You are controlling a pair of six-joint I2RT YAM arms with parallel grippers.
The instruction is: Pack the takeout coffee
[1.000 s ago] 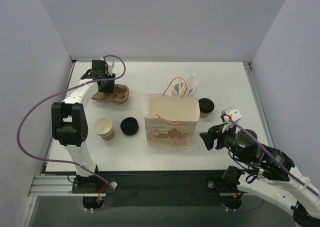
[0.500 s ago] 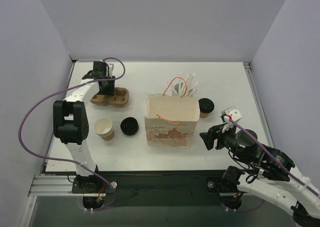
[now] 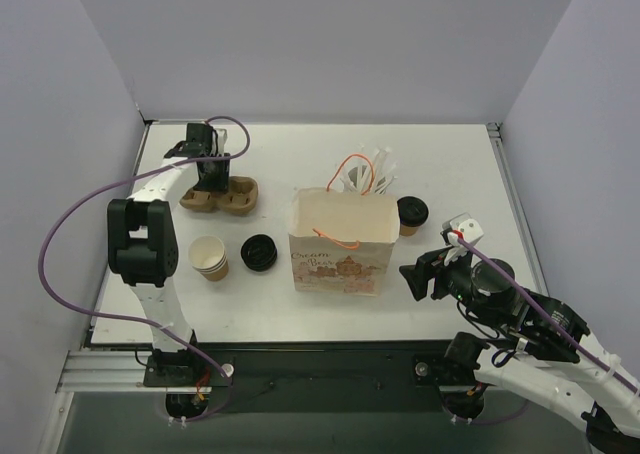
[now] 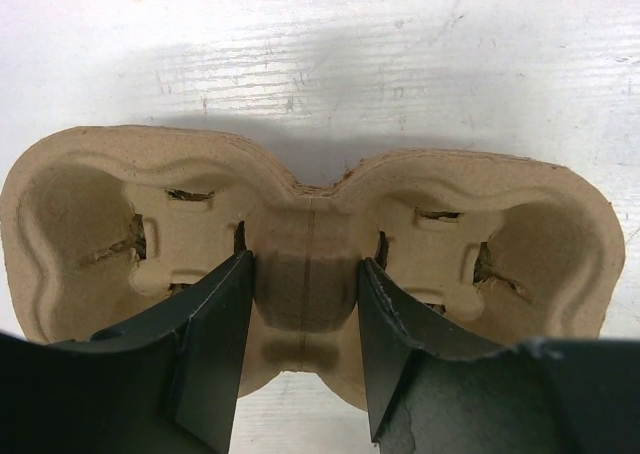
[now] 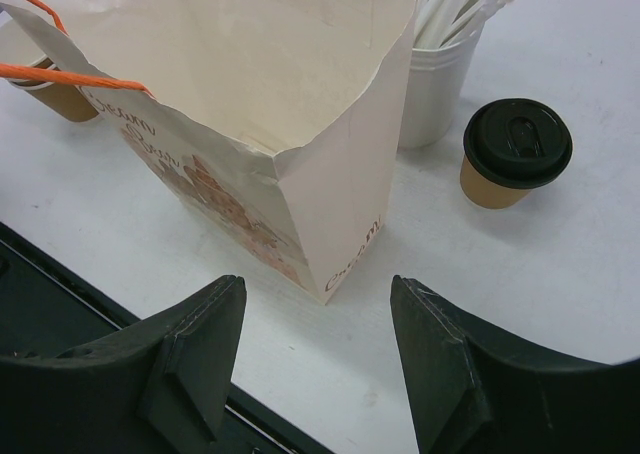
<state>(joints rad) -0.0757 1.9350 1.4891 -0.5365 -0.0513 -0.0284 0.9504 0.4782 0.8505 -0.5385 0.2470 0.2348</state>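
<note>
The takeout coffee (image 3: 411,214), a small brown cup with a black lid, stands on the table right of the paper bag (image 3: 340,239); it also shows in the right wrist view (image 5: 515,149). The bag (image 5: 250,84) stands upright and open, with orange handles. My right gripper (image 3: 412,277) (image 5: 318,289) is open and empty, near the bag's right front corner, short of the coffee. My left gripper (image 3: 210,184) (image 4: 305,274) is shut on the middle ridge of a tan pulp cup carrier (image 3: 235,199) (image 4: 90,214) at the far left.
A stack of lidless tan cups (image 3: 208,257) and a loose black lid (image 3: 259,252) lie left of the bag. A white cup of stirrers (image 3: 378,174) (image 5: 435,84) stands behind the bag, next to the coffee. The table's front edge runs just below my right gripper.
My left gripper and the cup carrier have shifted slightly toward the near side. The right arm, the bag and the coffee have not moved.
</note>
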